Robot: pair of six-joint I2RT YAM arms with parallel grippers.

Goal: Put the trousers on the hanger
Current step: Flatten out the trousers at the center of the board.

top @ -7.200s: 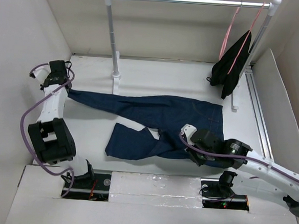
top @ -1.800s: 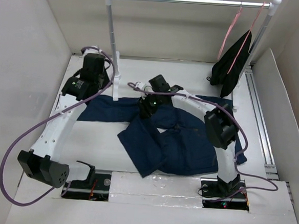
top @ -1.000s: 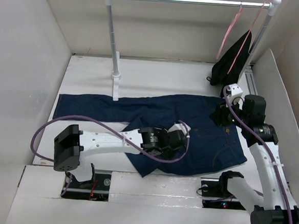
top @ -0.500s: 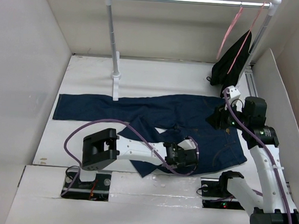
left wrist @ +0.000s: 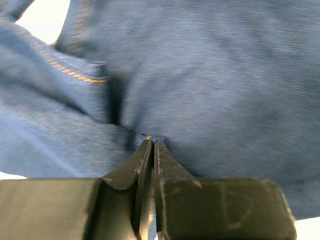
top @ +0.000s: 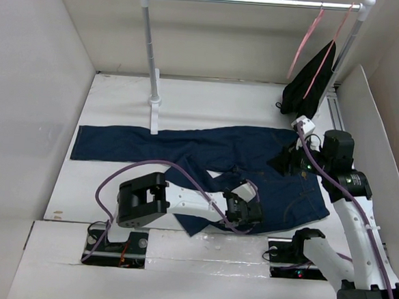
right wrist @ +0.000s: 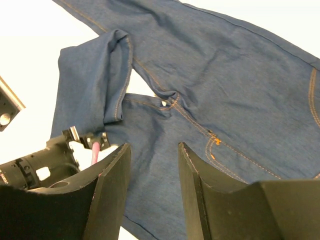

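The trousers (top: pixel 186 145) lie flat across the table, one leg stretched left and the other folded toward the front. My left gripper (top: pixel 244 211) is low on the near folded part. In the left wrist view its jaws (left wrist: pixel 151 141) are shut, pinching a small pucker of the trousers (left wrist: pixel 210 75). My right gripper (top: pixel 281 162) hovers open above the waist end. The right wrist view shows only the trousers (right wrist: pixel 200 70) between its spread fingers (right wrist: pixel 154 146). The hanger (top: pixel 306 37) hangs on the rail at the back right.
A white clothes rack with a metal rail (top: pixel 251 0) and left post (top: pixel 151 57) stands at the back. A second pink hanger carries a black garment (top: pixel 307 85) beside the right post. White walls enclose the table, and a metal track (top: pixel 344 132) runs along the right.
My left gripper has shut on the denim near the front edge and its wrist has shifted a long way. My right gripper has drifted a little left over the waist and is still open.
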